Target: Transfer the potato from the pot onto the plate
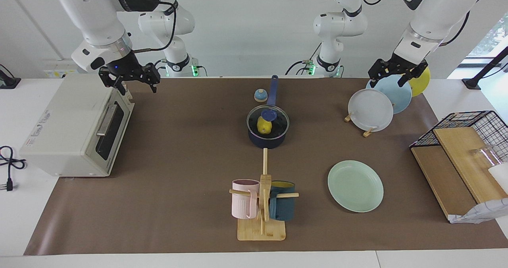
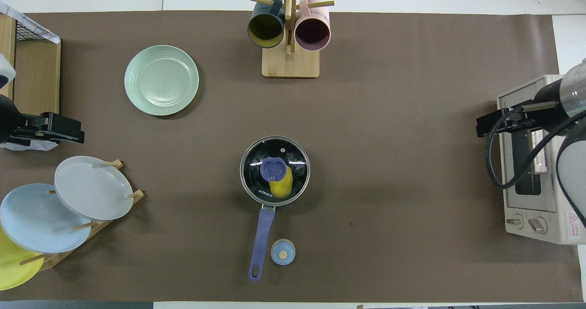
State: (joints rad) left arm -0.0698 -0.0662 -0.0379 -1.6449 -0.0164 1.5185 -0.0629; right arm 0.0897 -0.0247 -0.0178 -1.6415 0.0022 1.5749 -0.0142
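My right tool [image 1: 133, 82] hangs in the air over the toaster oven [image 1: 75, 129] at my right arm's end of the counter [image 1: 178, 149], its fingers spread wide and gripping nothing. My left tool [image 1: 398, 74] hangs over the rack of upright plates [image 1: 375, 105] at the other end, spread just as wide and likewise empty. Both sit well apart from the work, which I read as the start of the job, with nothing yet reached for. The potato [image 1: 263, 126] lies inside the pot [image 1: 268, 131] at the middle of the counter, under a glass lid [image 2: 274, 177] with a blue knob, so I judge the lid must come off first. The pot's long handle [image 2: 262, 242] points toward me, beside a small blue timer [image 2: 283, 252]. The plate [image 1: 355, 186] lies flat and bare, farther from me than the pot and toward my left arm's end, so my left arm looks the handier one for the delivery.
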